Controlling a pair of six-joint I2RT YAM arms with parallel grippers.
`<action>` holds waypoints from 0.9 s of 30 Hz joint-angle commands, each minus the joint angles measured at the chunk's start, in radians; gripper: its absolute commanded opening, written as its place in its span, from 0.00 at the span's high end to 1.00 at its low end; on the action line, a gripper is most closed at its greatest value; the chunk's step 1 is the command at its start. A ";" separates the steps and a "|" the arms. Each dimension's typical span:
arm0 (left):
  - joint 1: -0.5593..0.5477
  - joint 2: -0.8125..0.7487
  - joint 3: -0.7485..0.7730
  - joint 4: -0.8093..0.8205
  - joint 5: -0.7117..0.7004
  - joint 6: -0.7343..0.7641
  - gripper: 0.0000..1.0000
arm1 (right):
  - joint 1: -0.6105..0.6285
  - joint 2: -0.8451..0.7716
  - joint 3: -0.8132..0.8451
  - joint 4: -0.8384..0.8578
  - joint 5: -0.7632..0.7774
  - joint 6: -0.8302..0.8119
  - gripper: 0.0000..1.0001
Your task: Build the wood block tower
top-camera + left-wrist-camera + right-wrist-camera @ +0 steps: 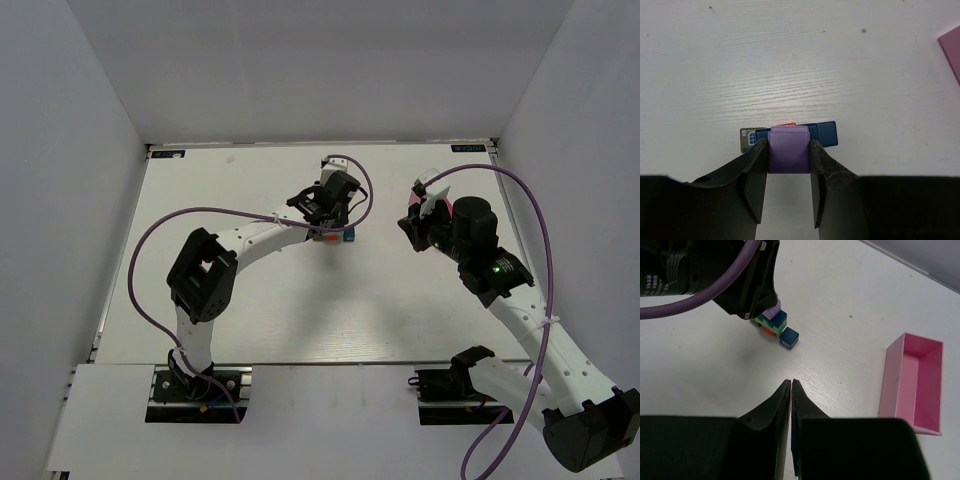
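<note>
My left gripper is shut on a purple cube and holds it right over the small block stack. In the right wrist view the purple cube sits on top of a dark blue block, with a green block and a red block under it. A separate blue cube stands on the table beside the stack. From above, the stack is mostly hidden under the left gripper. My right gripper is shut and empty, well back from the stack.
An open pink rectangular box lies on the table to the right of the right gripper; in the top view it is mostly hidden behind the right wrist. White walls enclose the table on three sides.
</note>
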 commanded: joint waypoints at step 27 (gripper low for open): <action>-0.011 -0.028 0.024 -0.006 -0.013 -0.004 0.54 | 0.001 -0.008 -0.007 0.053 0.009 -0.003 0.91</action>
